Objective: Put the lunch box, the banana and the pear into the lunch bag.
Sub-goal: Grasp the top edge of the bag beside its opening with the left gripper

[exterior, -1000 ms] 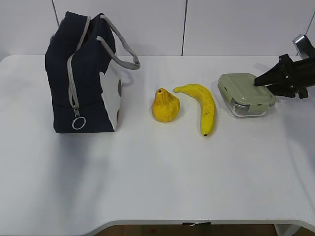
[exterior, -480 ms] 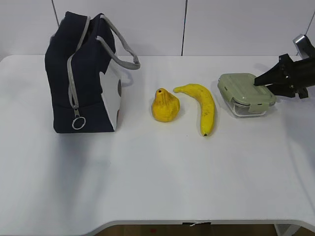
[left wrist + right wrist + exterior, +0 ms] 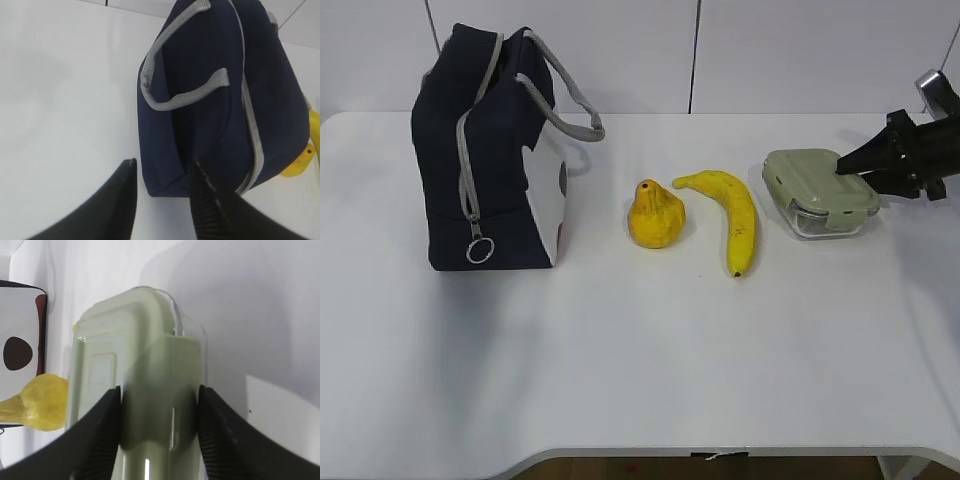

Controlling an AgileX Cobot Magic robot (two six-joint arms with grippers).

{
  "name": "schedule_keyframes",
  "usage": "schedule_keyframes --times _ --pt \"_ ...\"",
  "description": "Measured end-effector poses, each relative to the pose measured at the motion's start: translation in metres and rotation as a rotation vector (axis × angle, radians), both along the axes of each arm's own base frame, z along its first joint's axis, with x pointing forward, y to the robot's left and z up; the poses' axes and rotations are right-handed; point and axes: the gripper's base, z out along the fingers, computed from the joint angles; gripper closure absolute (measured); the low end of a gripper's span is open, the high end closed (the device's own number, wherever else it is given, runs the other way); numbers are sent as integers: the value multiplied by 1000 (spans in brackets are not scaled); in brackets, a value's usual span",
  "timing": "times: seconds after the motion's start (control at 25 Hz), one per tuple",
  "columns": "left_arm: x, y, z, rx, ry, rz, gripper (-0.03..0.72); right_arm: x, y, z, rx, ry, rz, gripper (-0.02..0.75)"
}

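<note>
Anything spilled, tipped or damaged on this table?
Nothing stands out. The navy fabric lunch bag stands upright, unzipped; the yellow pear, curved banana and green-lidded clear lunch box look intact.

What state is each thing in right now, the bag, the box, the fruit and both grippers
lunch bag: upright, zipper open.
lunch box: on the table, lid on, between the right gripper's fingers.
banana: lying loose on the table.
pear: on the table, untouched.
right gripper: straddling the lunch box end, grip not confirmed.
left gripper: open, empty, facing the bag.
</note>
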Motion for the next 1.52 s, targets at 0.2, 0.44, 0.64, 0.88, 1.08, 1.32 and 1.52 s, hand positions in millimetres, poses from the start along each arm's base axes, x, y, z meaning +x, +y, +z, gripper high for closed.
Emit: schedule_keyframes --times 0.2,0.44,0.64,0.88,1.08,1.32,1.52 --pt "0 0 0 0 0 0 411 0 0 0 -2 -5 3 360" --pt "0 0 0 0 -1 0 411 0 0 0 -3 -6 4 360" --pt "0 0 0 0 -1 0 411 0 0 0 -3 -6 4 360" --pt "0 0 0 0 -2 1 411 0 0 0 -5 -8 4 360" --pt "0 0 0 0 -2 1 411 1 3 0 -5 -8 11 360" --pt "0 0 0 -2 -2 1 411 1 2 0 -5 -8 8 360" --pt "0 0 0 -2 -2 1 411 0 1 0 -4 -9 5 360"
